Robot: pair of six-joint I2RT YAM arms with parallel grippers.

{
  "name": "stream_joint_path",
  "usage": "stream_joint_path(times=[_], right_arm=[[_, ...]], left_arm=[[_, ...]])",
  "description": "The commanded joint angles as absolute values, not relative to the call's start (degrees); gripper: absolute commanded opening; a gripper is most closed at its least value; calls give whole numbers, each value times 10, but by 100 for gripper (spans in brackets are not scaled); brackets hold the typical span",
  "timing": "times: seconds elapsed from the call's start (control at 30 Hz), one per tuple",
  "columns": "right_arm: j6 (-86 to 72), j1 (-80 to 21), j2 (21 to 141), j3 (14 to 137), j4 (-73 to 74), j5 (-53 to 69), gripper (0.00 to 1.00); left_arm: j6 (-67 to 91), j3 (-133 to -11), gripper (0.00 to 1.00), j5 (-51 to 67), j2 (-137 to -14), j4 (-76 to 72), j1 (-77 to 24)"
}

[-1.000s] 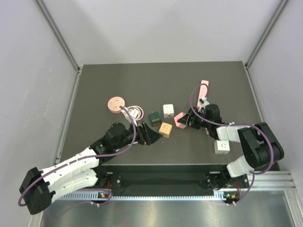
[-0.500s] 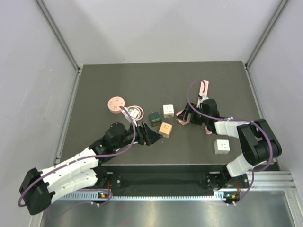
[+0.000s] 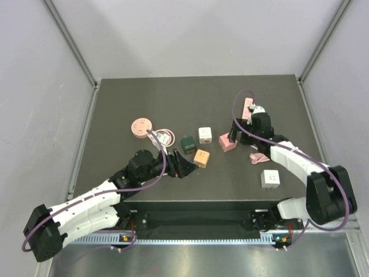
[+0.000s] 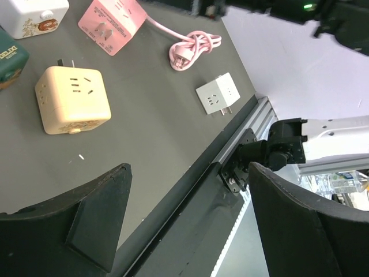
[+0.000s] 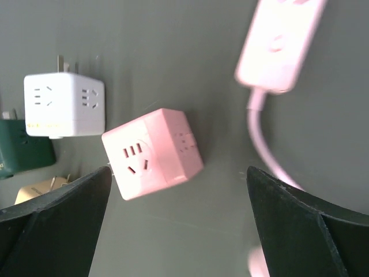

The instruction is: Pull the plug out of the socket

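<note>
One pink socket [image 3: 227, 142], just beside right tool [image 3: 235, 136]

Left hand [image 4: 187, 168], spread wide, hovers beside beige cube socket [image 4: 72, 99].

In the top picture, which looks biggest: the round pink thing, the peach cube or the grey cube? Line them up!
1. Round pink socket, clearly the widest.
2. Grey cube and peach cube: about the same, too close to rank.
</note>
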State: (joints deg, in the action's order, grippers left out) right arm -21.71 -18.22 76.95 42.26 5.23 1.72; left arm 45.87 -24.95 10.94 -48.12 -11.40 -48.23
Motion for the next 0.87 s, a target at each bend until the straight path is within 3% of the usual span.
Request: stream_joint_path(times=[0.0,0.2,0.43,0.73,0.83], right_arm=[[-179,-190,697,454,129,-72,100],[-209,-195,598,418,131,-4,100],[-311,-290,447,262,52,34,100],[-436,-369,271,34,-39,24,100],[-456,-370,190,4,-52,74,100]], left_arm=[[444,-238,87,84,-464,-107,-485],[468,-183,90,50,-418,-119,-485],[541,-36,93,28,-280,-189,-485],[569,76,98,81,-102,-170,-485],[564,76,98,121,-70,-153,-485]])
